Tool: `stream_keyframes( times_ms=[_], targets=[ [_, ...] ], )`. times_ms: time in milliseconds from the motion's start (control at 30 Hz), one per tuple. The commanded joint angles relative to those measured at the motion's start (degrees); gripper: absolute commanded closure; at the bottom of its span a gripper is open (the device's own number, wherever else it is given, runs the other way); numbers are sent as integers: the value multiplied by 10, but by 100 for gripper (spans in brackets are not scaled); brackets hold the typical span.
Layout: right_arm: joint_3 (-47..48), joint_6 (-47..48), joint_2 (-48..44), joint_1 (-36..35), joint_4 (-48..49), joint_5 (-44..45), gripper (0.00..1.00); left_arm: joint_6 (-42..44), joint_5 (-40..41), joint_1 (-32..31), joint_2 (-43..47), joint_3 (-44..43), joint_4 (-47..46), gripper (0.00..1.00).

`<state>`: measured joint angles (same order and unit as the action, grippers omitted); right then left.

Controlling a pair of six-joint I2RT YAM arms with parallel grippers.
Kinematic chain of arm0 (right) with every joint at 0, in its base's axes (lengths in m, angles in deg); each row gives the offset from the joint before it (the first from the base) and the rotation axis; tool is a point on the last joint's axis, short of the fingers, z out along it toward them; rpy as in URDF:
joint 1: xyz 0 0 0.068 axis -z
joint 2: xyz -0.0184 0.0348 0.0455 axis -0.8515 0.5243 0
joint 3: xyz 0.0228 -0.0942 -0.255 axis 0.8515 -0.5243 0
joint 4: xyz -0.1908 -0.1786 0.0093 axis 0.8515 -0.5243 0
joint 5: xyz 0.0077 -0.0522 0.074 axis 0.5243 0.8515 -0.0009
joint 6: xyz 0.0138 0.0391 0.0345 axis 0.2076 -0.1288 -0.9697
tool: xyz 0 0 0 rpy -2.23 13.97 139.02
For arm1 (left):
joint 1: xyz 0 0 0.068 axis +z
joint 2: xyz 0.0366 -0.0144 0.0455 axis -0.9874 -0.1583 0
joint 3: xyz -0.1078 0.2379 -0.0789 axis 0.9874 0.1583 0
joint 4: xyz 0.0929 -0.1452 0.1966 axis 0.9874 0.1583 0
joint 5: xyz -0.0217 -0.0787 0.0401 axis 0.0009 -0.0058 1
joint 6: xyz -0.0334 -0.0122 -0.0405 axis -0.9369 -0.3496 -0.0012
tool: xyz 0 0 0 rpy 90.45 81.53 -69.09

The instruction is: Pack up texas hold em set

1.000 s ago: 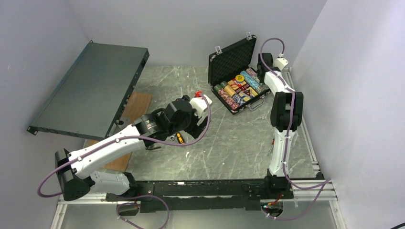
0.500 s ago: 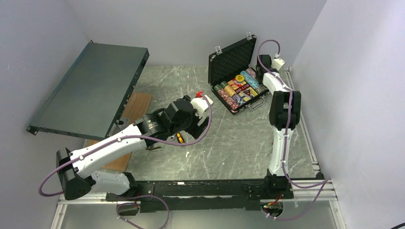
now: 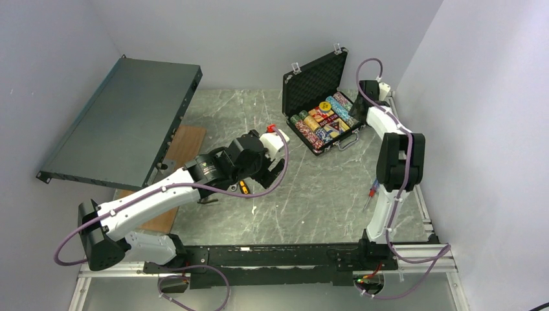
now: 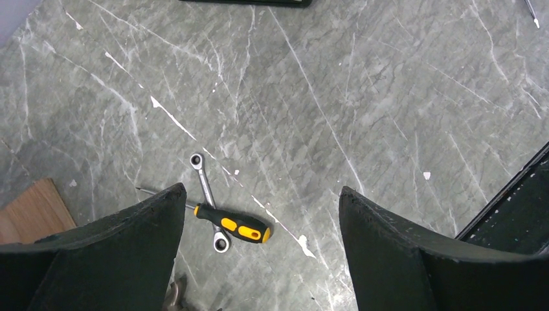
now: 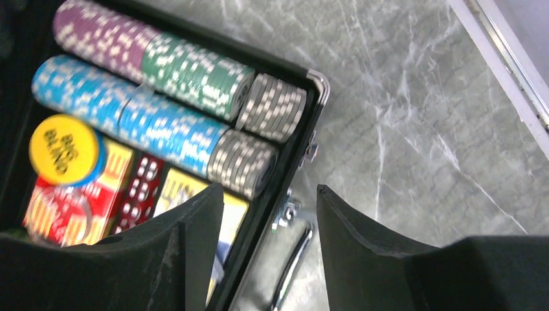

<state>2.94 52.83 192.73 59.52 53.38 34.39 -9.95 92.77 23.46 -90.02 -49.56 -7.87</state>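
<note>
1. I see a grey marbled table (image 3: pixel 324 194).
2. The open black case (image 3: pixel 311 81) sits at its far right.
3. Near the middle, a yellow-handled screwdriver (image 4: pixel 233 225) lies across a wrench (image 4: pixel 207 188).
4. A wooden board (image 3: pixel 189 141) lies at the left.

site: robot lab test cell | walls: plain white wall (image 3: pixel 259 32) boxing three sides | bench: marble-look table (image 3: pixel 311 201) | 6 o'clock: aluminium rail (image 3: pixel 424 259), left arm (image 3: pixel 149 201), right arm (image 3: pixel 388 194) bolted there | purple cable (image 3: pixel 57 249) loose | 10 o'clock: metal panel (image 3: pixel 123 123) propped
</note>
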Motion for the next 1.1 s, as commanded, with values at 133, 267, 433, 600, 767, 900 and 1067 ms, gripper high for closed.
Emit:
stream_keyframes(
  times_ms=[133,267,433,600,767,900,1067],
  targets=[
    [-66,65,-91,6,83,-32,68,0,28,-3,10,-4,-6,11],
    [-12,53,-46,24,76,-73,77,-1,22,-2,15,0,-11,11],
    [86,51,33,24,28,-59,83,0,26,-2,13,-5,-5,11],
    [122,37,80,24,23,-49,90,4,39,-2,12,-6,-2,11],
    [129,18,115,24,29,-46,100,4,33,-2,9,-5,-3,10],
    [144,19,136,24,30,-47,100,4,34,-2,6,-9,1,11],
    [172,43,126,23,6,-41,100,2,28,-3,13,-3,-6,10]
  ],
)
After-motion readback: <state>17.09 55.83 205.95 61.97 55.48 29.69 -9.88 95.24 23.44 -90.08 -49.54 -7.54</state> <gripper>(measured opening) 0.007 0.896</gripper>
